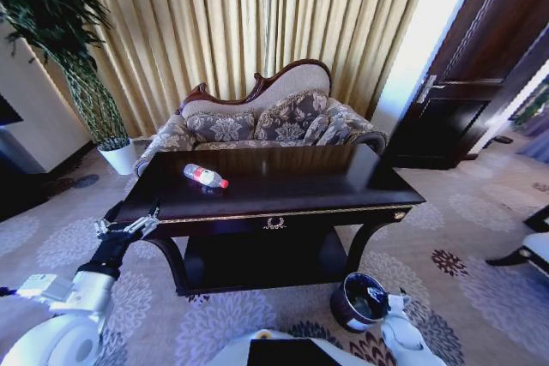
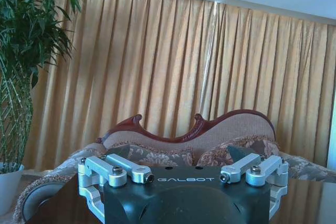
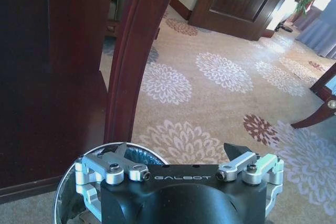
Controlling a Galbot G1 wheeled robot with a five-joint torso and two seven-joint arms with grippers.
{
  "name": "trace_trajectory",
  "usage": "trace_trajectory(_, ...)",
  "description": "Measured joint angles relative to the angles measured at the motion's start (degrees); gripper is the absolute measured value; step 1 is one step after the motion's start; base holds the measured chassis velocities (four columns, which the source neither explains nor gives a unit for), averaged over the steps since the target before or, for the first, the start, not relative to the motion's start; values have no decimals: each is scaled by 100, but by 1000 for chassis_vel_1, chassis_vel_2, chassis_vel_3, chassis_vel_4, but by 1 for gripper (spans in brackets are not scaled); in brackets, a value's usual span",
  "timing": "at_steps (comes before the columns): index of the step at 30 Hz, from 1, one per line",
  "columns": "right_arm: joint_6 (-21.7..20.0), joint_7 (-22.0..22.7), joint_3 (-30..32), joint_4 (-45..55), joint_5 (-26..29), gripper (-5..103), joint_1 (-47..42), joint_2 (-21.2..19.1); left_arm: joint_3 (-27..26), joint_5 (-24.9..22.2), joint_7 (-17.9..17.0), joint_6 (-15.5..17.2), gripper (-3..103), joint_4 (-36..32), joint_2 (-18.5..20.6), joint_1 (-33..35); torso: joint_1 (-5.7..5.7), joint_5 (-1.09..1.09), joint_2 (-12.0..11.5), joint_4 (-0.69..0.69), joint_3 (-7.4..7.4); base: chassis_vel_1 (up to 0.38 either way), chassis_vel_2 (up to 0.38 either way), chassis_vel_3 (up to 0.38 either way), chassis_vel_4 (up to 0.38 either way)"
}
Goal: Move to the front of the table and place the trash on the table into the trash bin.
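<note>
Now bottle (image 1: 205, 176) lies on glossy table (image 1: 343, 186), sofa (image 1: 266, 122) behind; both grippers spread.

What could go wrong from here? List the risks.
1. The bottle lies on its side on the glossy table, well in from the front edge; a nudge could roll it away from the left gripper, which sits open at the table's left front corner.
2. The bin stands low by the table's right leg, so a drop from table height may miss it.
3. The right gripper, open over the bin's rim, could tip it.

"GALBOT" on both wrist tool (image 2: 185, 179) (image 3: 184, 178) housings
</note>
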Motion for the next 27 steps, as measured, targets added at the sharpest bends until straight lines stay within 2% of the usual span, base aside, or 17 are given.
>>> trace_trajectory(5,50,-36,189,792,-73,100,-274,-62,27,6,1,0,100,-7,-11,-19,0,1,0,-1,0,0,0,0,0)
trace_trajectory(8,-93,-36,308,2031,230,100,-500,-224,29,6,1,-1,100,-7,-8,-34,0,-1,0,1,0,0,0,0,0)
trace_trajectory(11,-142,-35,381,2524,360,100,-622,-304,25,7,1,-1,100,-10,-18,-34,0,-2,0,5,0,0,0,0,0)
trace_trajectory(14,-318,-32,725,4032,618,100,-1088,-426,-7,7,1,-6,100,-16,-66,-8,0,-2,0,1,0,0,0,0,0)
trace_trajectory(16,-327,-34,773,4200,643,100,-1158,-430,-9,7,1,-6,100,-16,-76,-6,0,-1,0,0,0,0,0,0,0)
trace_trajectory(19,-516,-155,1151,5656,1031,100,-1698,-408,-12,9,1,-8,100,-25,-153,-6,0,-1,0,-1,0,0,0,0,0)
trace_trajectory(21,-548,-181,1182,5914,1119,100,-1782,-390,-8,10,1,-9,100,-32,-165,-6,0,-2,0,-1,0,0,0,0,0)
trace_trajectory(22,-671,-222,1216,6536,1379,100,-1953,-332,1,22,1,-7,100,-58,-187,-5,0,-3,0,0,0,0,0,0,0)
trace_trajectory(24,-849,-236,1149,7061,1668,100,-2081,-261,5,43,-3,3,100,-94,-199,8,0,-3,0,0,-1,0,0,0,0)
trace_trajectory(27,-973,-269,997,7252,1745,100,-2128,-228,3,66,-6,18,100,-121,-198,16,0,-3,1,0,-1,0,0,0,0)
